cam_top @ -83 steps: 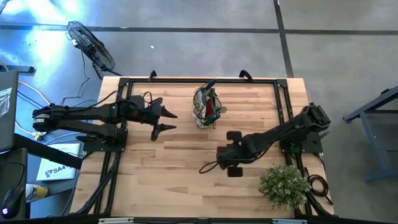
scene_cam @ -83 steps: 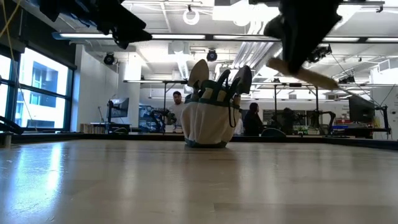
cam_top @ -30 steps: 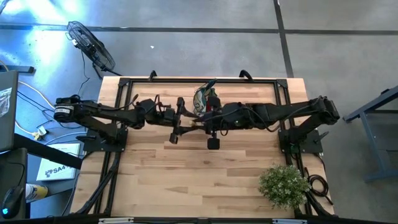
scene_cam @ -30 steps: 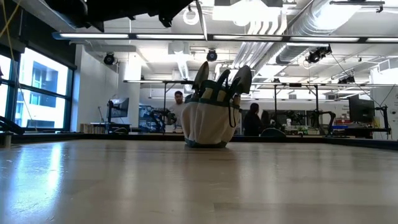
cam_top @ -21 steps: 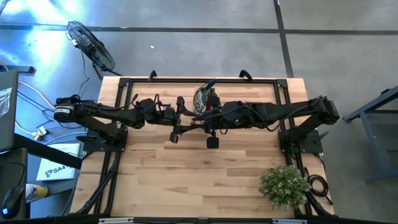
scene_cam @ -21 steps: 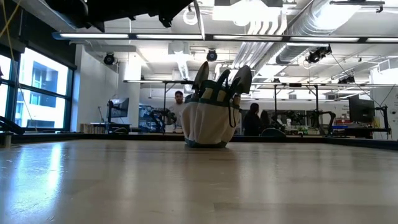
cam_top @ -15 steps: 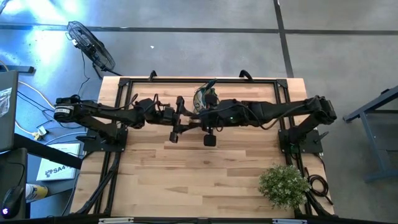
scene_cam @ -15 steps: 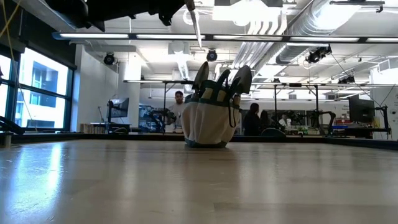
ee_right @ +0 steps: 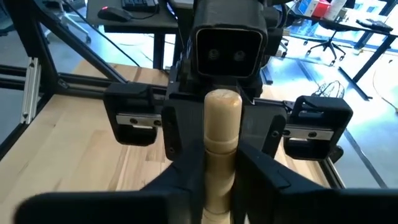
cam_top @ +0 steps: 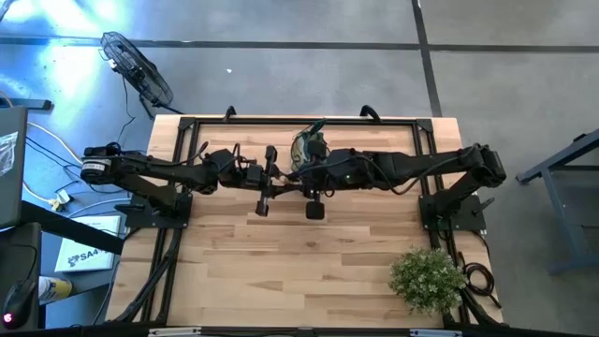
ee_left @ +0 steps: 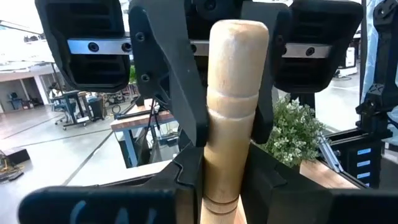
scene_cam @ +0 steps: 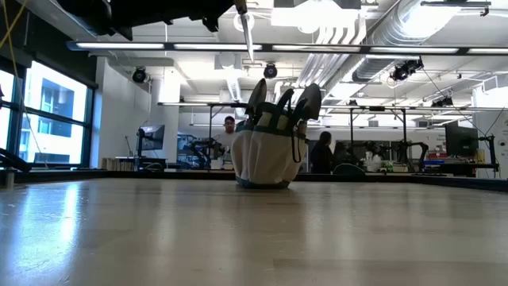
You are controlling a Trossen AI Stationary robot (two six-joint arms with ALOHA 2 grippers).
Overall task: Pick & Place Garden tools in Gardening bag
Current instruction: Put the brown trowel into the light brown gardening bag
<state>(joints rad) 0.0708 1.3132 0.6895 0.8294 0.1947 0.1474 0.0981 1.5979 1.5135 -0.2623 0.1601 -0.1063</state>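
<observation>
A trowel with a pale wooden handle (ee_left: 233, 93) stands upright in the air, its rounded end up and its metal blade (scene_cam: 248, 36) pointing down. My left gripper (ee_left: 224, 202) and my right gripper (ee_right: 221, 196) meet on it from opposite sides, both shut on the handle, high over the table and just near of the gardening bag (cam_top: 304, 145). The olive-tan bag (scene_cam: 266, 155) rests on its base at the table's far middle, with tool ends (scene_cam: 309, 99) sticking out of its top. My left gripper pinches the trowel's wooden handle (ee_left: 224, 180) between its two fingers (ee_left: 186, 186), coming level from the table's left and lying across it. The handle stands upright, and the trowel is clear of table and bag. My right gripper pinches the same handle (ee_right: 221, 177) between its two fingers (ee_right: 261, 180), level from the table's right and facing my left gripper. Its fingers lie across the upright handle, right by those of my left gripper.
A bushy green plant (cam_top: 428, 278) stands at the table's near right corner. A fan (cam_top: 140, 70) stands on the floor beyond the far left corner. Bare wood lies along the near half of the table (cam_top: 281, 271). People show in the room behind the bag.
My right gripper has carried the trowel a little toward the table's left and far side, up to my left gripper. In the low view the trowel has shifted far left, from a slanting handle at the upper right to a hanging blade at the top middle.
</observation>
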